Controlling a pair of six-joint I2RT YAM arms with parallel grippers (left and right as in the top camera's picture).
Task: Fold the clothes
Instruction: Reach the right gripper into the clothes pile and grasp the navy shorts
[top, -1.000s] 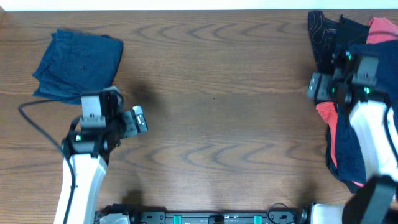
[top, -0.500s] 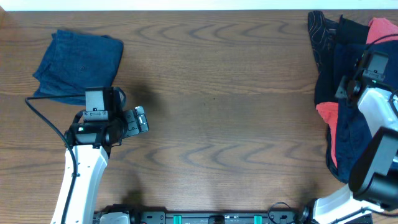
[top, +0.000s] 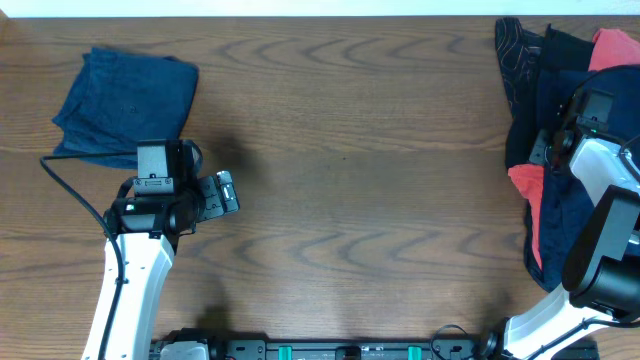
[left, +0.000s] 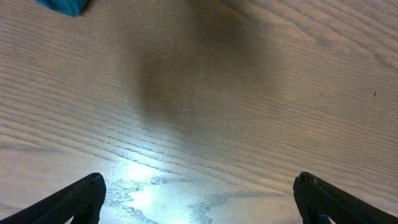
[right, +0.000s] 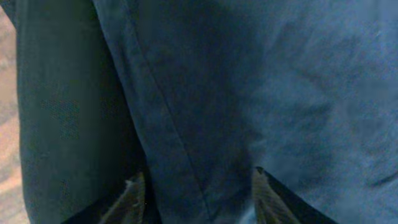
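Note:
A pile of unfolded clothes (top: 560, 120) lies at the table's right edge: dark navy, coral red (top: 527, 182) and a black patterned piece (top: 515, 50). My right gripper (top: 545, 150) is down in this pile. In the right wrist view its fingers (right: 199, 196) are apart, with a fold of navy cloth (right: 249, 87) between them. A folded blue garment (top: 125, 105) lies at the far left. My left gripper (top: 225, 192) hovers open and empty over bare wood to its lower right. Its fingers (left: 199, 199) are spread wide, and a blue corner (left: 62, 5) shows at the top.
The brown wooden table (top: 350, 170) spans the whole view. A black cable (top: 60, 190) runs from the left arm. The robot base (top: 340, 350) sits at the front edge.
My right arm swung right over the clothes pile, and its gripper has dropped into the navy cloth. My left arm shifted slightly, then held still.

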